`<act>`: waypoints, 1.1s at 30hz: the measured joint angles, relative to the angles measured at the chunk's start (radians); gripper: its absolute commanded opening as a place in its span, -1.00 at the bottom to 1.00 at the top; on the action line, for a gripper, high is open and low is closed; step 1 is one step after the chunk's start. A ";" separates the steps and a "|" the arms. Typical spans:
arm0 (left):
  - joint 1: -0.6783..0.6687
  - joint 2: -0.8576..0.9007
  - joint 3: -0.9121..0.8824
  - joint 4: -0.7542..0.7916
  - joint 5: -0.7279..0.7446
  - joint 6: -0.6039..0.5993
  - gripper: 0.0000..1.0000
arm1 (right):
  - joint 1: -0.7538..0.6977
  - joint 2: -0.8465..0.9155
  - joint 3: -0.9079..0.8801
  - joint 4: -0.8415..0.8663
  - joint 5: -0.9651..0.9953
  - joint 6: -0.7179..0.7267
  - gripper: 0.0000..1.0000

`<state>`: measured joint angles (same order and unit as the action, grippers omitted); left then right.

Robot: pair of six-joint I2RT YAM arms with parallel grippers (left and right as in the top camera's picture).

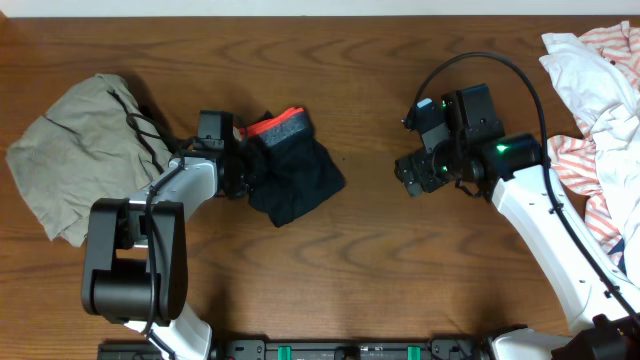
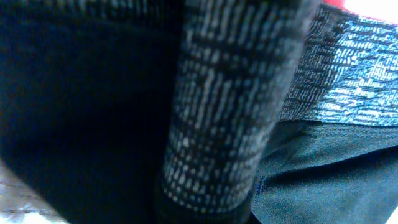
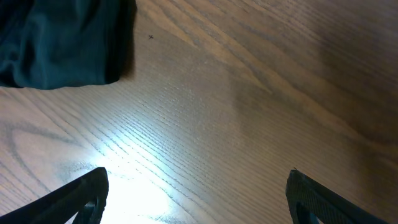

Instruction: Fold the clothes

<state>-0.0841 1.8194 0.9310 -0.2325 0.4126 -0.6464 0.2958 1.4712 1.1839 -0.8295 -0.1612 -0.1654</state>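
Observation:
The clothes, black leggings (image 1: pixel 297 172), lie as a small folded bundle left of the table's middle, with the red edge of the waistband (image 1: pixel 276 126) on top at the far side. My left gripper (image 1: pixel 240 166) is pushed into the bundle's left side and is shut on the fabric. The left wrist view is filled by the grey patterned waistband (image 2: pixel 230 106) and black cloth (image 2: pixel 336 177), which hide the fingers. My right gripper (image 1: pixel 412 174) hangs open over bare wood to the right of the bundle. In the right wrist view its fingertips (image 3: pixel 93 190) stand wide apart, and the leggings (image 3: pixel 59 43) show at top left.
A crumpled khaki-grey drawstring garment (image 1: pixel 85 150) lies at the far left, just behind the left arm. White and red-striped garments (image 1: pixel 600 110) are heaped along the right edge, beside the right arm.

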 measured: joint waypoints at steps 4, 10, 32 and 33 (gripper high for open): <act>-0.004 -0.022 -0.002 -0.055 0.002 0.042 -0.88 | 0.000 0.000 0.000 0.000 0.000 0.000 0.80; -0.011 -0.143 0.035 -0.319 -0.108 0.157 -0.88 | 0.000 0.000 0.000 0.001 0.000 0.000 0.79; 0.243 -0.200 0.476 -0.684 -0.267 0.524 -0.89 | 0.000 0.000 0.000 0.003 0.000 0.000 0.81; 0.253 -0.200 0.489 -0.685 -0.267 0.538 -0.88 | 0.000 0.000 0.000 0.003 0.000 0.000 0.81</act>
<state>0.1692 1.6192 1.4204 -0.9176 0.1455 -0.1085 0.2958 1.4712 1.1839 -0.8265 -0.1608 -0.1654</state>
